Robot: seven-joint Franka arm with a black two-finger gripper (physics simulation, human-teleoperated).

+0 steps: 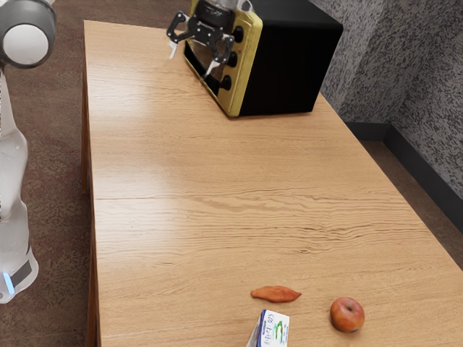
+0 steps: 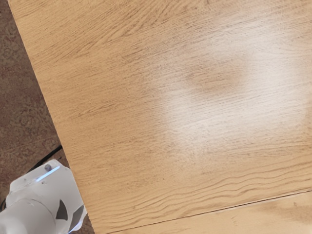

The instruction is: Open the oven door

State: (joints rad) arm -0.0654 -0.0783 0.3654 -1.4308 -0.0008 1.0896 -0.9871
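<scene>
Table (image 1: pixel 173 173), 1, wooden. Oven (image 1: pixel 289 65), 1, black, gilt-fronted, at the table's 12 o'clock in the exterior view. Oven door (image 1: pixel 213 83), 1, dark, facing 9 o'clock; step in hand judged the approach, next move calling for a purchase on its edge or handle, then an outward pull. Gripper (image 1: pixel 191 59), 1, before the door: 2 fingers spread wide, pinching nothing; contact uncertain.

Wooden table (image 1: pixel 181 217): oven (image 1: pixel 286 65), sweet potato (image 1: pixel 275 293), apple (image 1: pixel 347 315), carton (image 1: pixel 275 331).
</scene>
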